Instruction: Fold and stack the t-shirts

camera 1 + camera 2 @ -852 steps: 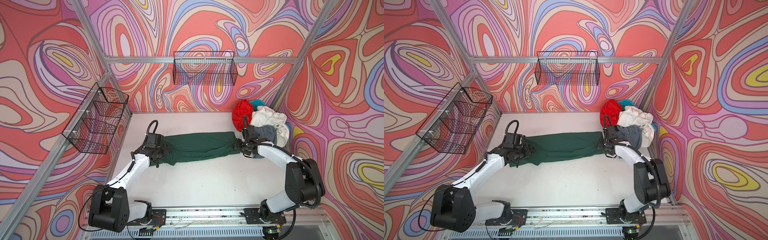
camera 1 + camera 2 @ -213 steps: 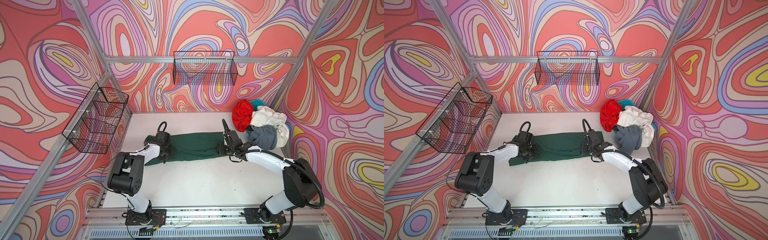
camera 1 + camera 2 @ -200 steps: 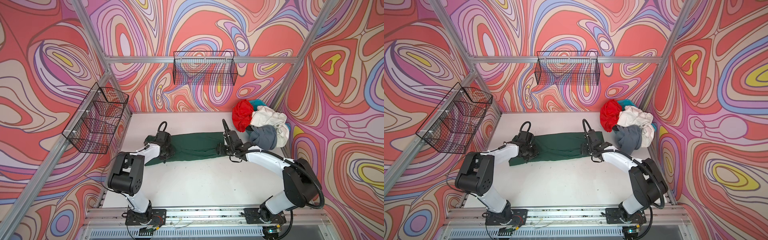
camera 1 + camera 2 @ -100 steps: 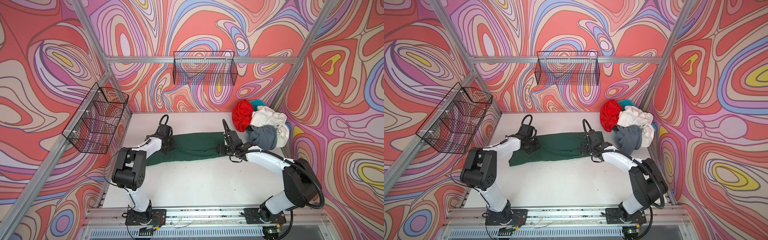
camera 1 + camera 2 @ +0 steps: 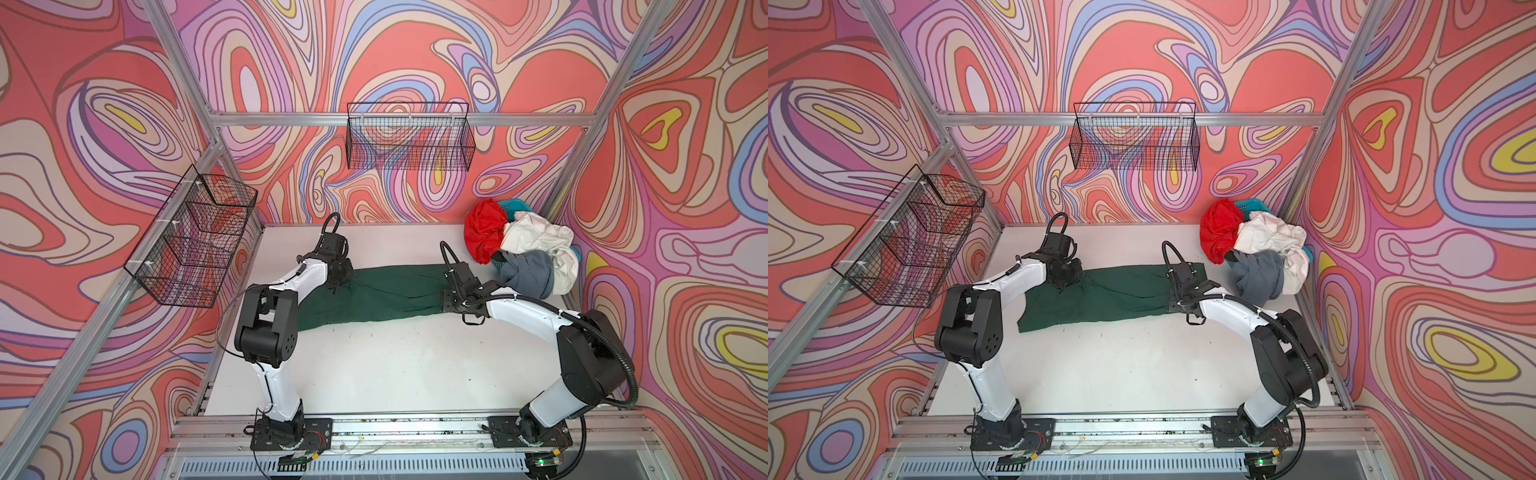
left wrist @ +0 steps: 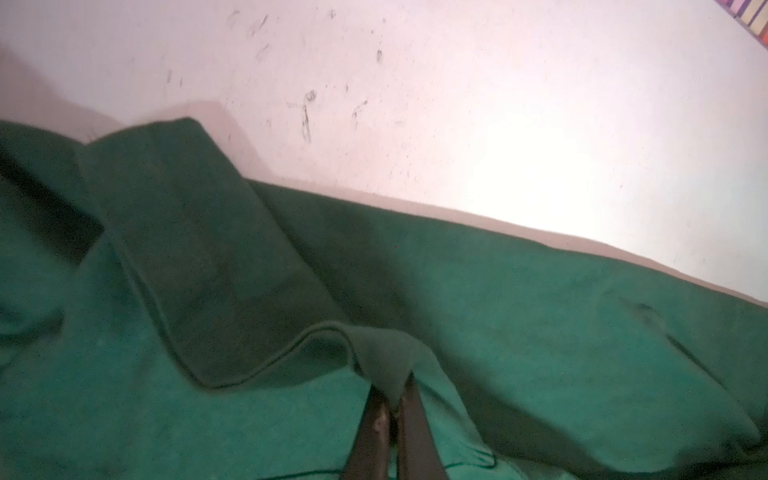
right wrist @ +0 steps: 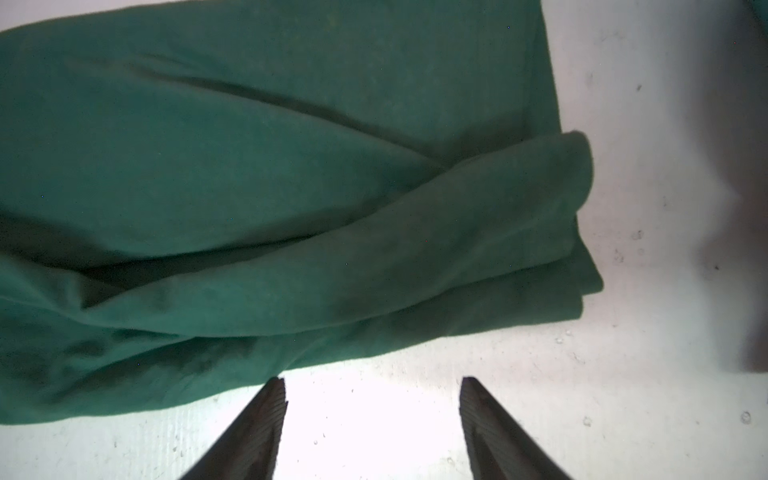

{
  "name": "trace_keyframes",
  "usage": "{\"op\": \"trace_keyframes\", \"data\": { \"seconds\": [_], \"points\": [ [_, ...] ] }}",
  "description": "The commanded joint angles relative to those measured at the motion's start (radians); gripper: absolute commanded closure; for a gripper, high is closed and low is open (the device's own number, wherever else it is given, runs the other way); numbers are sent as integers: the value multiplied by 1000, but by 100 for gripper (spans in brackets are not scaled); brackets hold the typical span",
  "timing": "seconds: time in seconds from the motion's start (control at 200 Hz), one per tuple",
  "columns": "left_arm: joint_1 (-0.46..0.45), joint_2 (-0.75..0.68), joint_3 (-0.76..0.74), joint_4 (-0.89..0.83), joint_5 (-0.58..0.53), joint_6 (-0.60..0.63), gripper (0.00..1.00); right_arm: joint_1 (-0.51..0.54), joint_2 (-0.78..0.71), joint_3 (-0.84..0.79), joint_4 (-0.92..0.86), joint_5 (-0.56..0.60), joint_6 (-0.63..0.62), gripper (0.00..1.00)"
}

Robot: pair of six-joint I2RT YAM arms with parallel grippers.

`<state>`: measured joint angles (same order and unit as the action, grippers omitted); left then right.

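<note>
The dark green t-shirt (image 5: 386,295) (image 5: 1113,297) was spread across the counter (image 5: 395,365) from 9 to 3 o'clock in both top views. A raised fold at its 10 o'clock corner was pinched in the fully closed left claw (image 6: 395,392). The right claw (image 7: 372,386) was held wide apart and empty at the 3 o'clock end, its tips over bare counter just beside the cloth edge. The red t-shirt (image 5: 482,232), off-white t-shirt (image 5: 536,241) and grey-blue t-shirt (image 5: 530,272) were heaped at the counter's 2 o'clock corner.

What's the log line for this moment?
step: folding green shirt | left gripper: shut on green shirt | right gripper: open, empty, at shirt's other end | other shirts: heaped on basket
</note>
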<state>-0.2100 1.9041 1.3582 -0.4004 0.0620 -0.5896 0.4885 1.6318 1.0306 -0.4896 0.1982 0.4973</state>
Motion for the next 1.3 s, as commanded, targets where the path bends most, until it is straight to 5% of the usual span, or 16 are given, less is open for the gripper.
{"op": "trace_keyframes", "data": {
  "seconds": [0.0, 0.195, 0.932, 1.297],
  "points": [
    [-2, 38, 48, -56, -37, 32, 100, -25, 40, 29, -1, 3, -9, 30],
    [0, 57, 66, -49, -28, 29, 100, -59, 99, 45, 75, -74, -19, 30],
    [0, 55, 63, -37, -6, 49, 100, -109, 339, 309, 66, 16, -77, 31],
    [1, 52, 64, -40, -9, 66, 100, -163, 438, 451, 62, -103, -113, 31]
  ]
}}
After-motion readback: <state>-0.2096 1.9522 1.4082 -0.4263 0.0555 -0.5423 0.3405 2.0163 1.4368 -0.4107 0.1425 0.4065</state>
